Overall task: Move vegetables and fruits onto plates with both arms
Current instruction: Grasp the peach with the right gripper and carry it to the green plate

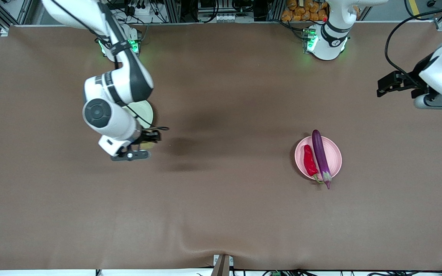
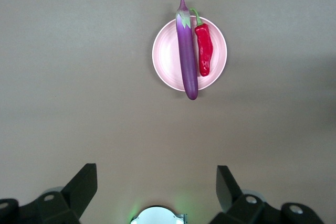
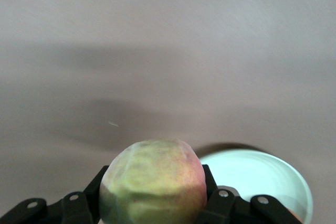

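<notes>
My right jaws (image 3: 152,203) clamp the peach (image 3: 152,182) beside the green plate (image 3: 262,177); releasing early rolls it off. Left jaws (image 2: 155,182) wait wide.

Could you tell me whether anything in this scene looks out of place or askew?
Only slightly: the eggplant is too long for the pink plate, so both ends overhang its rim, beside the chili pepper. The right gripper holds the peach securely.

Lab: aluminium framing (image 1: 175,9), cabling (image 1: 144,9)

No readable text, labels, brands or numbers on anything.
</notes>
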`<action>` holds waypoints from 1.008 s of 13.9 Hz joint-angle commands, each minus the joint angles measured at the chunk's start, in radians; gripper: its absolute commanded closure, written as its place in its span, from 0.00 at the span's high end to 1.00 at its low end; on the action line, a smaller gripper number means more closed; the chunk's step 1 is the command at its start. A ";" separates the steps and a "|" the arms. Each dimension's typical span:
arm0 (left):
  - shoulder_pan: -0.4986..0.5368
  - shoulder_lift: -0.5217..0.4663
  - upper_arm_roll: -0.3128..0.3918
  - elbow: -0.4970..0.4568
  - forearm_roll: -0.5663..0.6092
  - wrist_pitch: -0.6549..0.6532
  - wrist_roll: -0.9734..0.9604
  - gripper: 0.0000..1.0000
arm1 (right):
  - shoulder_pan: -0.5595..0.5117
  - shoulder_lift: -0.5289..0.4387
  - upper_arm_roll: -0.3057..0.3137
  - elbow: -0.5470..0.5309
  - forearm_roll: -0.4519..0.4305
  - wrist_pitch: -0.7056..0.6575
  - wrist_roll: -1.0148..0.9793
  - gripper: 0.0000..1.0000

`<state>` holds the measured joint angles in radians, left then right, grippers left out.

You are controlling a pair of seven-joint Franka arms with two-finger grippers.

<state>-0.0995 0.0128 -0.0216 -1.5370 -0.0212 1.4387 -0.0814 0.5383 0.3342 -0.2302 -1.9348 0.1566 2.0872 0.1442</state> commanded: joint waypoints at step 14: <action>0.058 -0.051 0.006 0.015 0.000 -0.004 0.005 1.00 | -0.155 -0.032 0.023 -0.262 0.112 -0.035 -0.297 1.00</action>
<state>-0.0757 -0.0371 -0.0114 -1.5451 -0.0211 1.4370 -0.0823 0.3902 0.3251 -0.2064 -2.1908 0.2545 2.0648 -0.1257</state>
